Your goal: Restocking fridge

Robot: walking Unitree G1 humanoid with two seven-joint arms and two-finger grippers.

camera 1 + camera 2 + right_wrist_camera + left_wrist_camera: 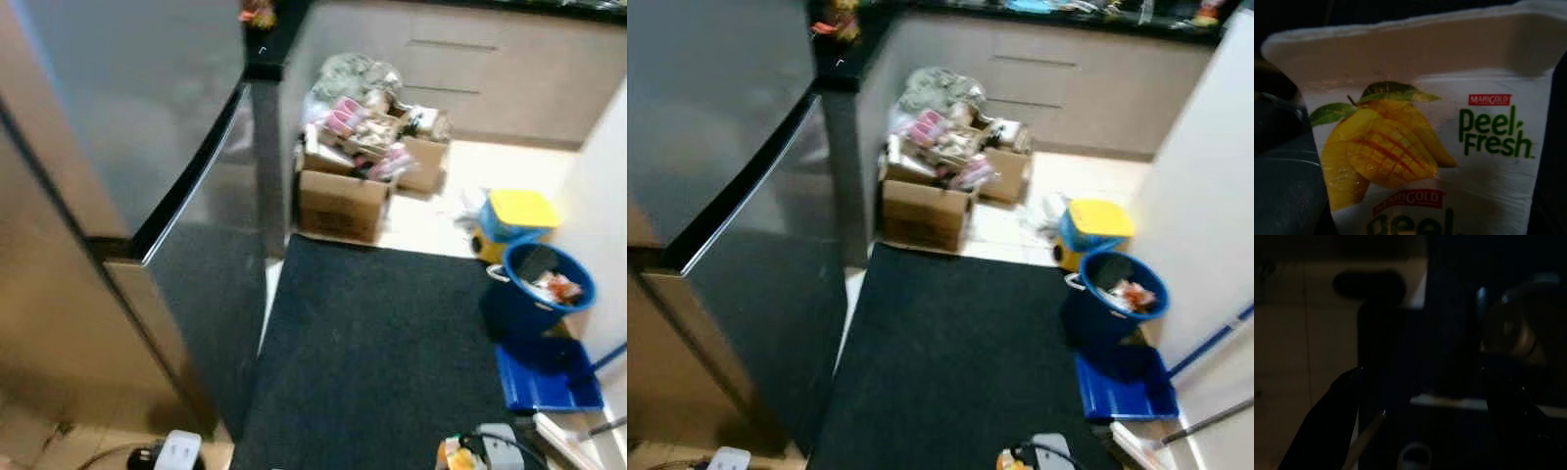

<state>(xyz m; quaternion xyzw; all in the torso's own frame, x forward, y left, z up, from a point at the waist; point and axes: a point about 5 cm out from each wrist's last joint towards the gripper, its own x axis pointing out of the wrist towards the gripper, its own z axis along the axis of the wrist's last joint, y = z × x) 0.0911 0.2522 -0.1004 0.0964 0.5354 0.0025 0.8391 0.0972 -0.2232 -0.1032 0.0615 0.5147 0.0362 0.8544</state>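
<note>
Standing before the shut fridge (147,196), we carry 1 Peel Fresh mango juice carton (1420,147); whether the right gripper clasps it, we cannot tell; stocking remains.

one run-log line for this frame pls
phase: at fridge, doors shut | right gripper: mango juice carton close before its camera, grasp unconfirmed | left arm: idle, dark | floor: black mat, cardboard box, blue bucket

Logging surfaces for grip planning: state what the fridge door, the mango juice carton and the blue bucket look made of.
Fridge door: probably brushed steel, grey with a dull sheen. Mango juice carton: looks like coated paperboard, folded top, printed glossy face. Blue bucket: apparently moulded plastic, smooth uniform colour.
</note>
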